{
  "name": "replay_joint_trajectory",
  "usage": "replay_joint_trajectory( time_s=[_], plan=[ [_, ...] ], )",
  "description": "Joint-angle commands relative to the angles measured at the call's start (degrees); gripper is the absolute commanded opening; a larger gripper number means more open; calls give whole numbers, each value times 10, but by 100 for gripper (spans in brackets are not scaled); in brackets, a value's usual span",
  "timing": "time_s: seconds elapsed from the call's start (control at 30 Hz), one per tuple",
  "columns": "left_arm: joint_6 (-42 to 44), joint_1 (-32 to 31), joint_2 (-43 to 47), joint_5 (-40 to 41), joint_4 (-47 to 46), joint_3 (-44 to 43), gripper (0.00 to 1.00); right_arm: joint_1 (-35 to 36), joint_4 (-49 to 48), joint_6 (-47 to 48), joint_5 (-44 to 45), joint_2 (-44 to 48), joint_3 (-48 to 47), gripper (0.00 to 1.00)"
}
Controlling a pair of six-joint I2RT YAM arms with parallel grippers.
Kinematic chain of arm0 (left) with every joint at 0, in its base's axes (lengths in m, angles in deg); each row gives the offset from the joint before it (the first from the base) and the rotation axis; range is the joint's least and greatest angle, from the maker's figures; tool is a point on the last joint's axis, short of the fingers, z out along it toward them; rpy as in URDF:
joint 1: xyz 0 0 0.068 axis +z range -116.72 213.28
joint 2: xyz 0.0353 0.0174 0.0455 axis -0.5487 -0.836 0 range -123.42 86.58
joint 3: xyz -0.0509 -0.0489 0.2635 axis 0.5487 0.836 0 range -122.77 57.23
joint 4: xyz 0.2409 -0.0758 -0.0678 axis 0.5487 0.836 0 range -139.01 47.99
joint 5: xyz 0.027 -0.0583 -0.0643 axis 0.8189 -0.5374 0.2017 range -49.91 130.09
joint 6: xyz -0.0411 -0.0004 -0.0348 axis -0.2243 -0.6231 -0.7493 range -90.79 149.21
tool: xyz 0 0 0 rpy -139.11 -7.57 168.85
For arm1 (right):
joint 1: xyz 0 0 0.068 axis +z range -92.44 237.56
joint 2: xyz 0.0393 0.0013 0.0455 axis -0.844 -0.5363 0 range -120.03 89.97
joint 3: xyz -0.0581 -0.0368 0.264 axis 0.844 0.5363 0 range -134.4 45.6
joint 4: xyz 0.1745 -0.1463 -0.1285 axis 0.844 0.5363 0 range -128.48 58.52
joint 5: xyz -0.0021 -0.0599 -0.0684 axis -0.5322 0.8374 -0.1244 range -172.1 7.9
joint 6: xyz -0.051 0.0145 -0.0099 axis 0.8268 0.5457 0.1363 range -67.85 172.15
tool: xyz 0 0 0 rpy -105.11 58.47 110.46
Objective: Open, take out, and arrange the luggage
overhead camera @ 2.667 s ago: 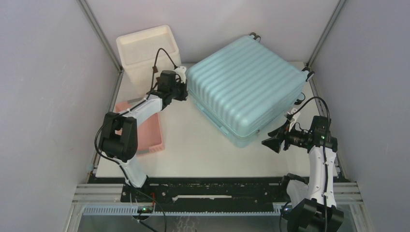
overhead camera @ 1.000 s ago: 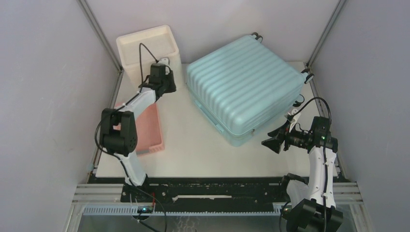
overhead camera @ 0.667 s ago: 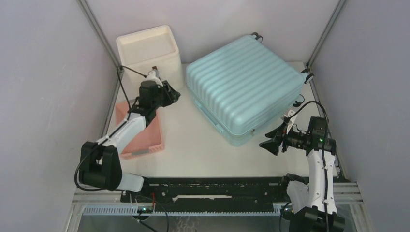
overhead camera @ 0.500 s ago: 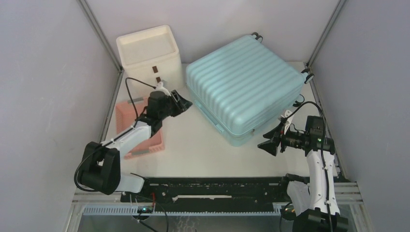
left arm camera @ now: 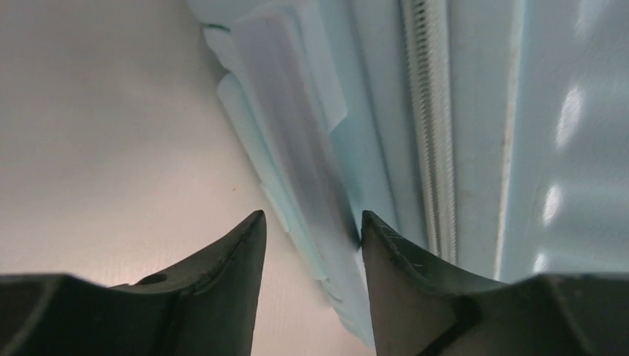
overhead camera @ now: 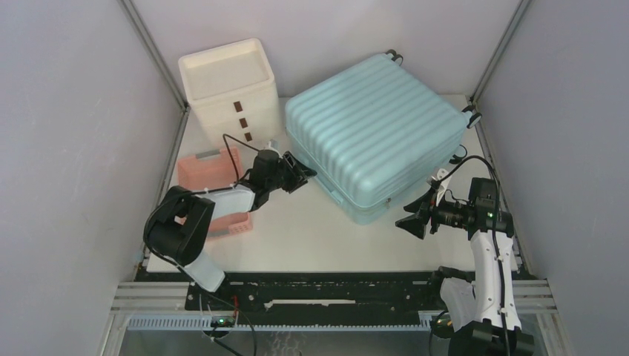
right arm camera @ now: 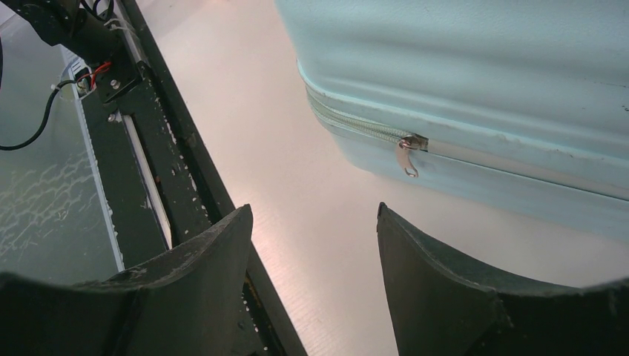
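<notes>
White table (overhead camera: 297, 237), grey walls (overhead camera: 67, 148); pale blue suitcase (overhead camera: 371, 133) just ahead of released left gripper (overhead camera: 300, 176), zipper pull (right arm camera: 406, 157) facing released right gripper (overhead camera: 414, 215).

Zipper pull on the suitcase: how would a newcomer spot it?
Find the big pale blue ribbed suitcase. Follow the zipper track round its near corner, toward the right arm's fingers. The zipper pull is the lone small metal tab hanging from that seam.
</notes>
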Motion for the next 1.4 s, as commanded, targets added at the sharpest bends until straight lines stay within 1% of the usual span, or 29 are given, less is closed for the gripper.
replay_joint_trajectory(
  time_s=[0.0,0.2,0.3,0.37,0.43,0.53,0.63,0.7,0.77,0.87,0.97,1.13,1.17,1.2,1.23,1.3,1.37],
  plan=[
    [-17,-6,-27,3,-6,-51,50,1,-11,0,-10,7,-14,71],
    [-20,-12,-37,-12,3,-50,26,1,-9,-8,-13,21,-18,71],
    [-25,-20,-37,-25,-7,-36,13,-1,12,-9,-9,19,-40,71],
    [-31,-30,-34,-31,-16,-25,6,-6,35,-9,1,14,-64,71],
    [-38,-44,-29,-33,-25,-11,2,-15,53,-15,20,10,-91,71],
    [-58,-75,-16,-27,-41,14,0,-35,61,-36,76,2,-129,71],
    [-73,-115,7,-8,-48,29,0,-57,58,-55,145,-8,-170,72],
    [-80,-143,18,4,-48,33,0,-67,55,-63,167,-15,-192,72],
    [-86,-174,24,15,-48,32,0,-79,52,-76,170,-24,-214,73],
    [-96,-211,28,34,-49,24,0,-106,59,-88,143,-46,-248,73],
    [-108,-238,27,53,-57,12,0,-130,92,-88,96,-68,-282,73],
    [-131,-297,-22,45,-82,-59,2,-134,114,-101,59,-72,-315,72],
    [-133,-310,-31,41,-83,-74,5,-134,113,-109,53,-69,-318,72],
    [-131,-319,-34,40,-79,-86,10,-132,113,-114,49,-66,-319,72],
    [-129,-326,-30,44,-58,-93,16,-130,112,-119,48,-63,-319,72],
    [-131,-329,2,74,-28,-81,32,-122,114,-125,52,-57,-319,72],
    [-132,-327,44,101,-6,-63,44,-113,119,-128,59,-52,-320,72]
  ],
)
